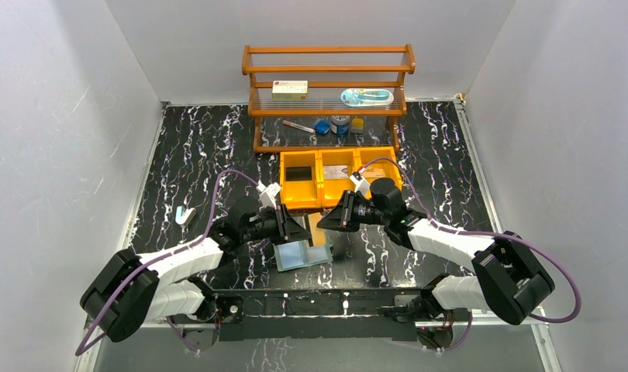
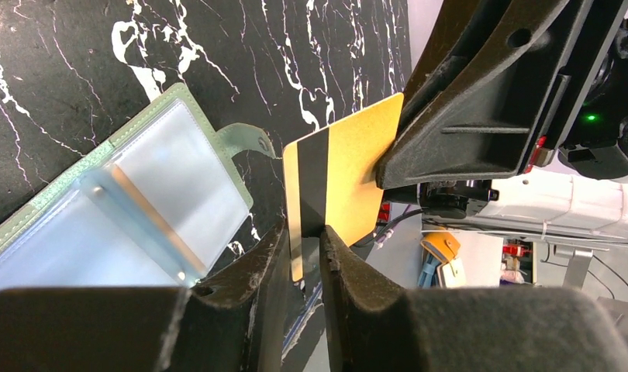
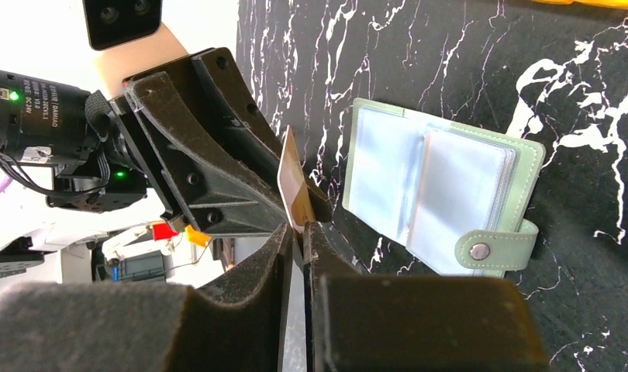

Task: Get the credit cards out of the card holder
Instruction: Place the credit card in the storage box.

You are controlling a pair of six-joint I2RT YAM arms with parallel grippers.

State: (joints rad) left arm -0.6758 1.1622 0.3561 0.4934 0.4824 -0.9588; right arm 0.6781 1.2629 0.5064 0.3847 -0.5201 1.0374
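The sage-green card holder [image 1: 303, 254] lies open on the table, its clear pockets up and snap tab out; it also shows in the left wrist view [image 2: 140, 201] and the right wrist view [image 3: 443, 194]. An orange-tan credit card [image 2: 346, 182] with a black stripe hangs in the air above it between both grippers [image 1: 319, 231]. My right gripper [image 3: 299, 229] is shut on one end of the card [image 3: 290, 174], seen edge-on. My left gripper [image 2: 303, 232] has its jaws narrowly apart around the card's other corner.
An orange three-compartment bin [image 1: 363, 186] stands just behind the grippers, with a dark flat card [image 1: 298, 173] in its left cell and a greyish one [image 1: 336, 172] in the middle. A wooden shelf [image 1: 329, 70] stands at the back. A small white object [image 1: 185, 215] lies at the left.
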